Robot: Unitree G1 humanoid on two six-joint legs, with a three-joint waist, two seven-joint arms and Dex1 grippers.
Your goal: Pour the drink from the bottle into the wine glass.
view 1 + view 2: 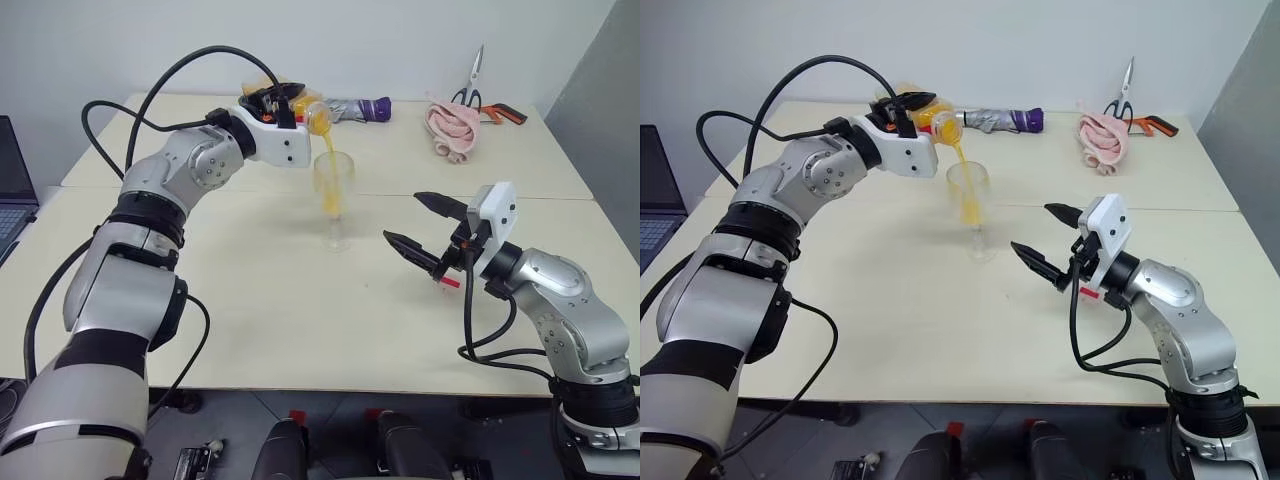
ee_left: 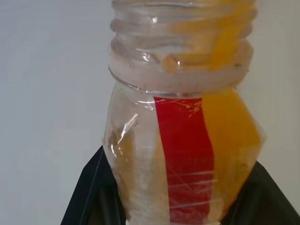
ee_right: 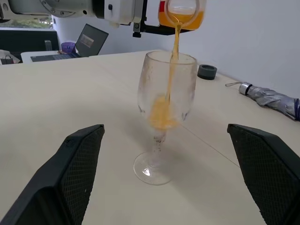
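The left pincer (image 1: 283, 97) is pinching one small clear squarish plastic bottle with a red label strip (image 2: 183, 159), tipping it mouth-down above the rim of one clear stemmed wine glass (image 1: 333, 200). A thin stream of bright orange-yellow drink (image 3: 172, 61) is falling into the bowl, where a little is pooling. The glass is standing upright mid-surface on the pale cream surface (image 1: 250, 320). Right of it, the right pincer (image 1: 422, 226) is hovering level with its two black fingers spread wide, pointing at the glass and gripping nothing.
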